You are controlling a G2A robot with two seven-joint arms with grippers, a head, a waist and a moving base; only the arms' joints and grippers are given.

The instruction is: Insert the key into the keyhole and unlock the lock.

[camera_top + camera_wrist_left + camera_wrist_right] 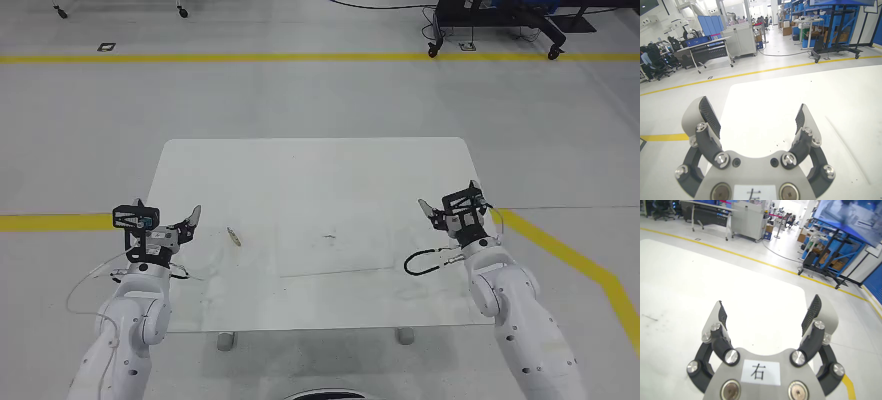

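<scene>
On white table (310,180), small thin object (233,236) near wide-spread left gripper (160,214)

Top view: high above the table (300,170), facing down, far enough off to take in the whole tabletop.
Left wrist view: close behind the left gripper (753,103), low over the table's left edge, facing its far side.
Right wrist view: likewise behind the right gripper (768,300), over the table's right edge.
Shared by all three: tabletop, and the yellow floor line (300,57) beyond the table.
</scene>
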